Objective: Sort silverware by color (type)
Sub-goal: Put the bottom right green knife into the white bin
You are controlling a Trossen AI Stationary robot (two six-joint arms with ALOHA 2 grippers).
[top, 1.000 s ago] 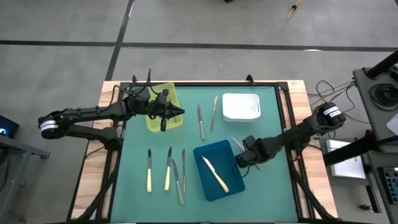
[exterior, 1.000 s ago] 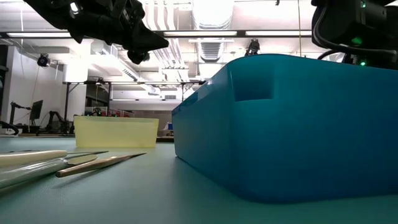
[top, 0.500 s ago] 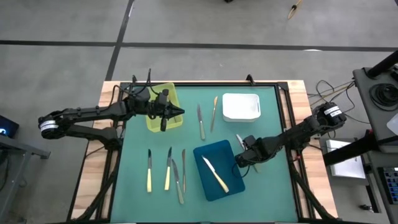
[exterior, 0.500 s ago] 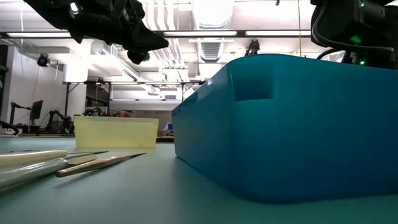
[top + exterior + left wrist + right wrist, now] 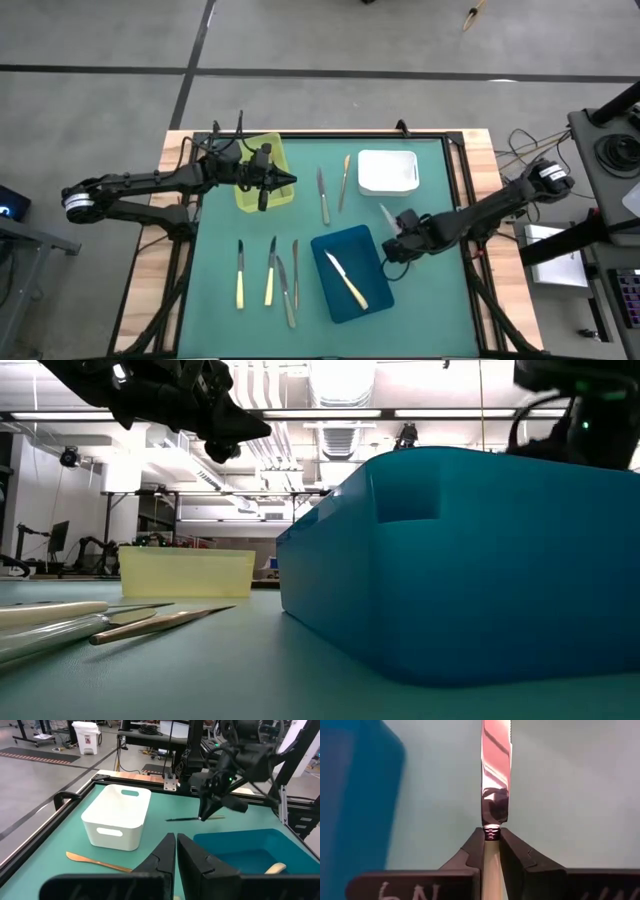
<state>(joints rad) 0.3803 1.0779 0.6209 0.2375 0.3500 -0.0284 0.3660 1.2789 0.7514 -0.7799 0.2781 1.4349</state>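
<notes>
My right gripper (image 5: pixel 396 236) hangs just right of the blue tray (image 5: pixel 372 300), shut on a cream-handled knife whose silver blade (image 5: pixel 385 214) points toward the far edge. A second cream-handled knife (image 5: pixel 345 280) lies inside that tray. My left gripper (image 5: pixel 290 181) is shut and holds nothing; it hovers over the yellow tray (image 5: pixel 250 200). Several pieces of silverware lie flat at near left (image 5: pixel 269 272). A silver knife (image 5: pixel 322 195) and a gold-copper piece (image 5: pixel 344 180) lie left of the white tray (image 5: pixel 388 172). My right gripper pinches the knife between its two fingers at the top of the cream handle (image 5: pixel 491 846), just behind the blade's collar. The fingers come steeply from above. The blade (image 5: pixel 496 780) sticks out past the fingertips, and the knife (image 5: pixel 184 819) hangs roughly level, clear of the mat.
The green mat (image 5: pixel 420 300) has a raised black frame around it. Open mat lies right of the blue tray and between the trays. In the low view the blue tray (image 5: pixel 460 560) fills the near right, with the yellow tray (image 5: pixel 185 572) behind it on the left.
My right gripper has risen and drawn slightly toward the table's right edge, taking the cream-handled knife with it. The knife, which lay on the mat beside the blue tray, is now lifted clear, its blade tip farther toward the far edge.
</notes>
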